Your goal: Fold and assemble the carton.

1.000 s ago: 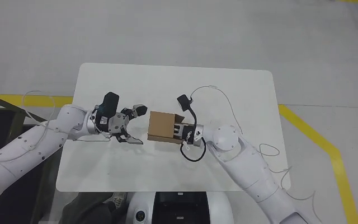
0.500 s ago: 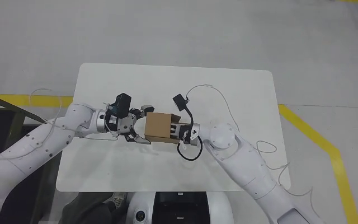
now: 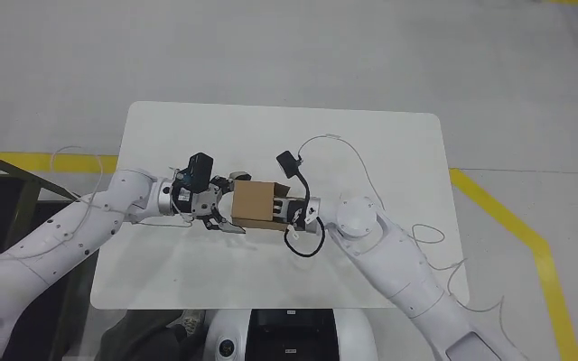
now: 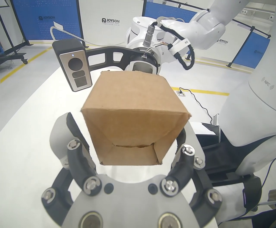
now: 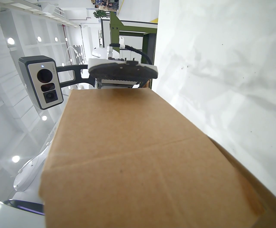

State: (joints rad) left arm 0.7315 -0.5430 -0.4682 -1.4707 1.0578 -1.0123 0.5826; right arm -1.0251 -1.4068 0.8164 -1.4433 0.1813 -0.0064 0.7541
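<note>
Our left gripper [image 4: 127, 129] stands spread, its fingers [image 4: 74, 133] straddling one end of the carton [image 3: 256, 202], close to the cardboard on either side. We cannot tell whether they touch it. That end shows brown flaps folded inward, with a seam across them. At the carton's opposite end sits the right gripper [image 3: 291, 212], shut.

Beneath the carton lies a white table [image 3: 379, 153] with rounded corners. The carton does not rest on it. A thin white cable [image 3: 348, 144] loops on the table beyond the carton's right-arm end. Farther from the carton, pale grey floor [image 3: 271, 45] carries a yellow line [image 3: 506, 217]. Behind the carton, past the right arm, stand blue panels [image 4: 46, 19] bearing dark print.
</note>
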